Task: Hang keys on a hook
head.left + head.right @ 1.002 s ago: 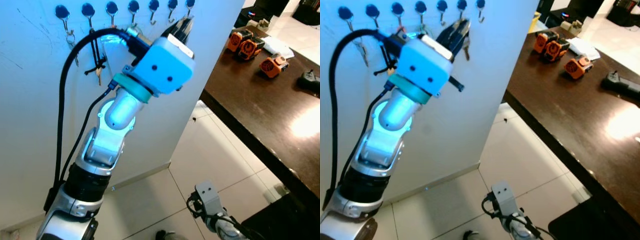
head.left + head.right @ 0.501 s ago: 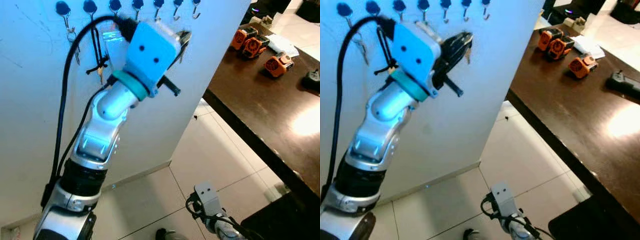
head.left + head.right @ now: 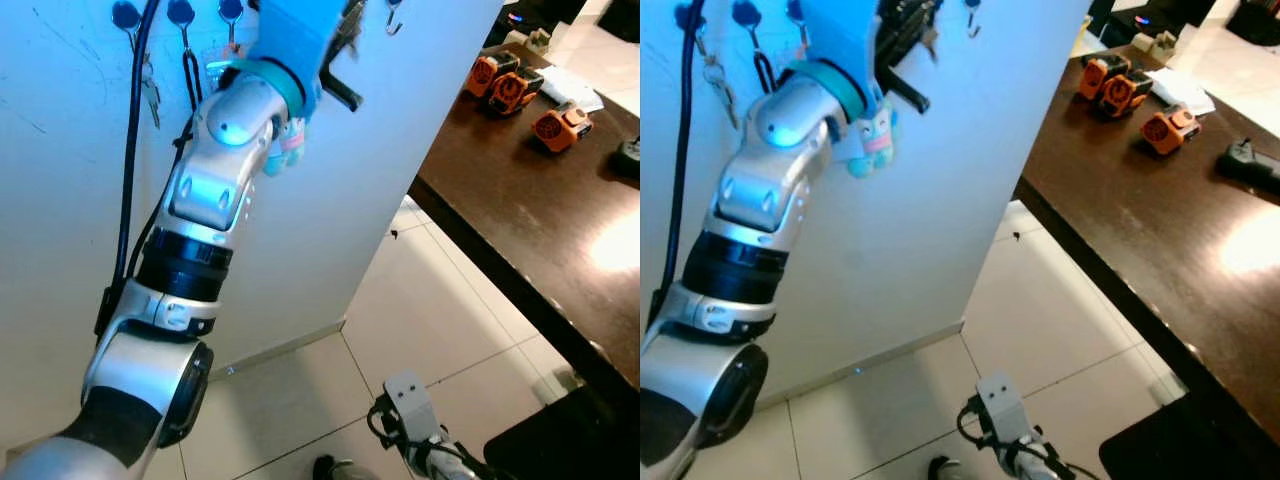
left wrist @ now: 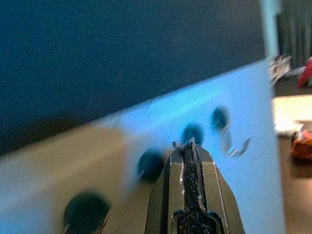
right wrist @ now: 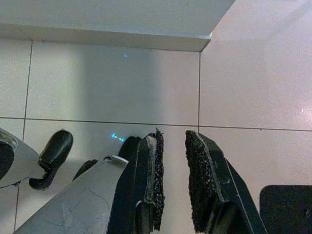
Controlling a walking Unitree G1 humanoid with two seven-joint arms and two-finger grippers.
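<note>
Two grippers, one busy: left up at the hook row, right idle low.

Nearest, right gripper (image 5: 173, 136) hangs over the floor tiles (image 5: 234, 87), pads slightly apart with nothing between them. Left arm (image 3: 215, 190) reaches up the white wall (image 3: 330, 200); left gripper (image 4: 189, 145) is at the row of hooks (image 4: 234, 144), partly cut off by the top edge in my head views. My wrist view shows its pads pressed together but hides what they pinch; right eye view shows the keys (image 3: 929, 42) dangling just under the fingers, small and blurred. A pastel charm (image 3: 285, 150) sits beside the forearm, can't tell what it hangs from. Other keys (image 3: 150, 85) already hang on a hook further left. Farthest, orange devices (image 3: 510, 85) on the dark table (image 3: 520, 200).
</note>
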